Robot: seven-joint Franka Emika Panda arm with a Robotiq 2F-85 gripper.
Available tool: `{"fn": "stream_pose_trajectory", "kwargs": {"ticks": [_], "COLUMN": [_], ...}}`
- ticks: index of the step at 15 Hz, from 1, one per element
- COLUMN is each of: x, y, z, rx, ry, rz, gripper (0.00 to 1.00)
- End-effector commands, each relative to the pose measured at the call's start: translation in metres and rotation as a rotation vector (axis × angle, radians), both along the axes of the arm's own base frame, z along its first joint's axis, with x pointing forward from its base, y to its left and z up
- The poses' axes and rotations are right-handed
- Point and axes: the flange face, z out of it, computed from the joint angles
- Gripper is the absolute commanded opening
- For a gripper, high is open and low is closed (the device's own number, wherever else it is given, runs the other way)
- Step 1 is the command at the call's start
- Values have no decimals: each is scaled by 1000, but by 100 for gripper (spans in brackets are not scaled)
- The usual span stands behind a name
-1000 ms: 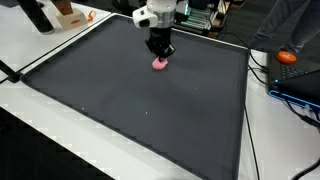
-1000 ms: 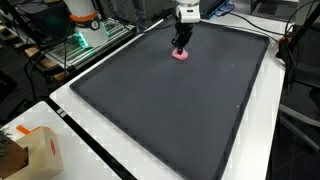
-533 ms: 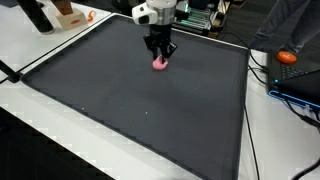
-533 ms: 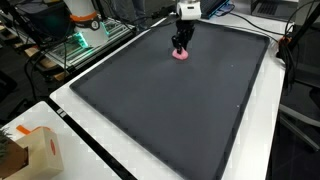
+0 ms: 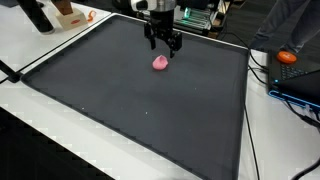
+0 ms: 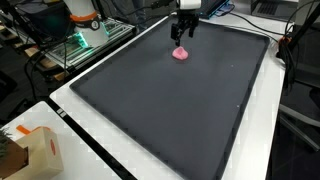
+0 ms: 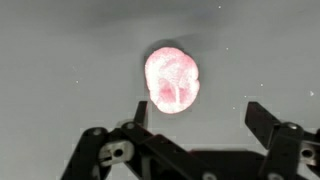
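A small pink rounded object (image 5: 160,63) (image 6: 180,54) lies on the dark mat (image 5: 140,100) (image 6: 170,100) near its far edge. My gripper (image 5: 165,44) (image 6: 184,34) hangs open a little above the object, with nothing between its fingers. In the wrist view the pink object (image 7: 172,79) rests on the mat just beyond the left fingertip, and the gripper (image 7: 200,112) has its two dark fingers spread wide apart below it.
A white table border (image 5: 60,50) surrounds the mat. An orange object (image 5: 288,57) and cables lie beside the mat in an exterior view. A cardboard box (image 6: 35,150) sits on the near corner, and electronics (image 6: 85,35) stand at the far side.
The gripper was shut on the pink object at mat level. It has opened, let the object go and risen above it. The object stays on the mat.
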Motion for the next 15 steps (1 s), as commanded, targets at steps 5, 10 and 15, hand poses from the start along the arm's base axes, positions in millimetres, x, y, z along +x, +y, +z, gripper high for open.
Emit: {"fn": "stream_pose_trajectory", "kwargs": {"ticks": [5, 10, 15], "x": [-6, -13, -28], "y": [-43, -93, -141], "z": [25, 16, -3], "rx": [172, 210, 249], "ry": [64, 182, 233], "rz": [-240, -480, -691], "gripper": [100, 100, 100]}}
